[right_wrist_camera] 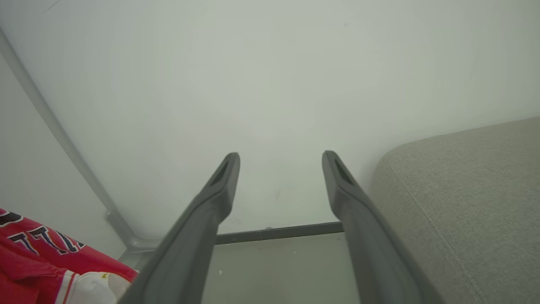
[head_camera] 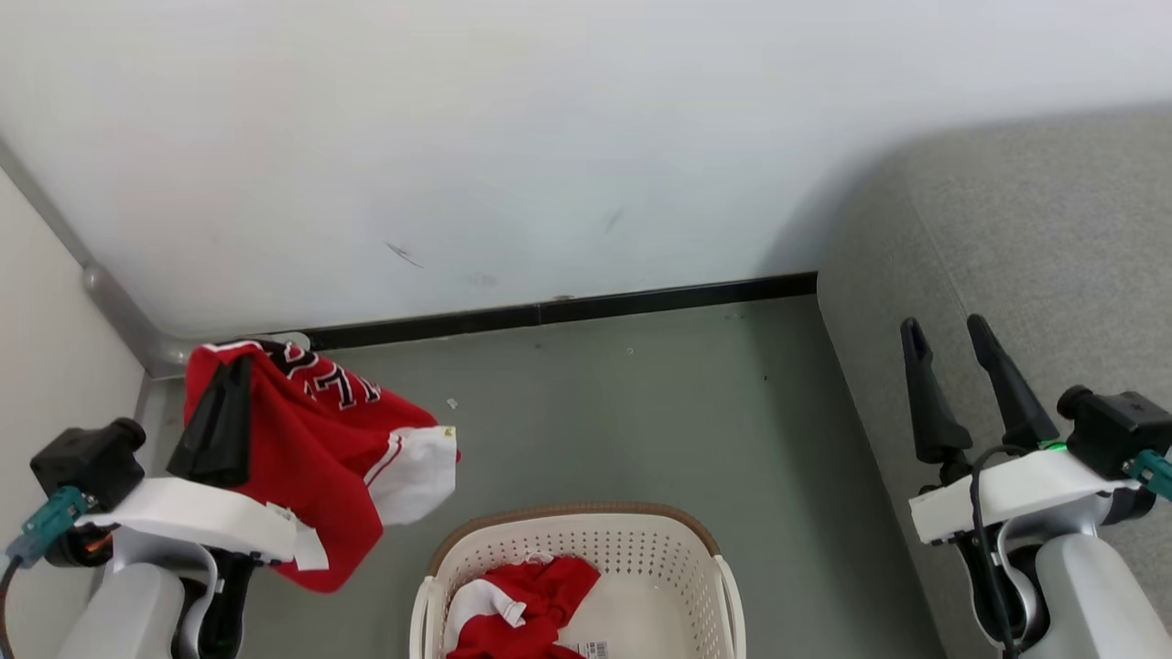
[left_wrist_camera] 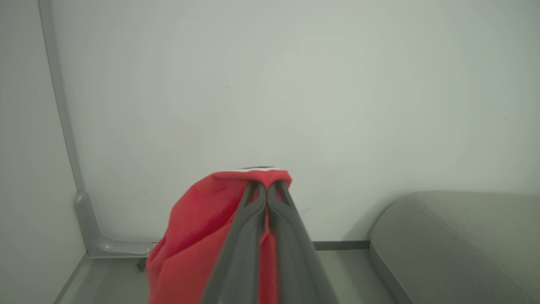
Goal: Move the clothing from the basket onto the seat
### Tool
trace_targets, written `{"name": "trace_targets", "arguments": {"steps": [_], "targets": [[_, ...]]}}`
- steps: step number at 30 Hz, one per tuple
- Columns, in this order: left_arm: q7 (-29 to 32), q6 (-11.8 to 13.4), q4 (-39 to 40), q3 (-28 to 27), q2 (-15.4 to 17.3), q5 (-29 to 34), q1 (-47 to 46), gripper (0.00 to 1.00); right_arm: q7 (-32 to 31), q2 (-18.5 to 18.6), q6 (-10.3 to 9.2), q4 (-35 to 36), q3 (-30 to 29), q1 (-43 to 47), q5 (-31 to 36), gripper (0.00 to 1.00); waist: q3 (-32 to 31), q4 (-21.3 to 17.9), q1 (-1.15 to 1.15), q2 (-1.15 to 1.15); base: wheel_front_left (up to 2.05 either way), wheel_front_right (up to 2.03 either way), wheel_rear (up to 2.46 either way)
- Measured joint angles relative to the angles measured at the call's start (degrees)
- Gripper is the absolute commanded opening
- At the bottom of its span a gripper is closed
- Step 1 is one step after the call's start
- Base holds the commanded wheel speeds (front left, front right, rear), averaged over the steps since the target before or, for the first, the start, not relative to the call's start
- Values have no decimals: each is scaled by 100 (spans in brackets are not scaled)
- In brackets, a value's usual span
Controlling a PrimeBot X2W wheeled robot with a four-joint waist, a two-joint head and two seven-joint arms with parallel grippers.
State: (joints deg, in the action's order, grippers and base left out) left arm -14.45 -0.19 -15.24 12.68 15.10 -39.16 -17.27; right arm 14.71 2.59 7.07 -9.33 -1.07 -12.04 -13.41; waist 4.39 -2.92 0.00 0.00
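- While pinched by its top edge in the left gripper [head_camera: 240,366], both fingers pressed fully together on the cloth: one red jersey [head_camera: 320,458], hanging in the air at the far left, outside the basket [head_camera: 586,511] and above the grey floor [head_camera: 623,412].
- Drapes downward from the grip, long axis about vertical, white sleeve panel falling on the side toward the basket.
- Same grip seen from the left wrist view: closed fingertips [left_wrist_camera: 276,190] biting the white-trimmed hem, red cloth bulging to their left.
- Lies to the right of the jersey, well apart: the seat [head_camera: 1053,229], with open floor and the basket between them. Calls, by judgement, for a carry across to the right, high enough to pass over the basket rim.
- Runs from near to far along the right of the head view: the rounded front edge of the seat.
- Nearer to the seat: the right gripper [head_camera: 945,329], just at that edge, fingers spread wide and holding nothing. Farther from it: the left gripper, yet the one with the load.
- Lying in the basket, crumpled toward its near left corner: a second red garment [head_camera: 522,604] with white trim.
- Counted: two garments (one in the air, one in the basket, none on the seat); one basket; one seat; two grippers.
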Motion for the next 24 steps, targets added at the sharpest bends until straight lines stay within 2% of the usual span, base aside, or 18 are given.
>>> {"name": "trace_targets", "arguments": {"steps": [24], "targets": [[0, -129, -70, -226, -202, 402, 512, 0, 0, 36, 0, 148, 422, 528, -29, 100, -411, 107, 0, 0, 0, 0, 0]]}}
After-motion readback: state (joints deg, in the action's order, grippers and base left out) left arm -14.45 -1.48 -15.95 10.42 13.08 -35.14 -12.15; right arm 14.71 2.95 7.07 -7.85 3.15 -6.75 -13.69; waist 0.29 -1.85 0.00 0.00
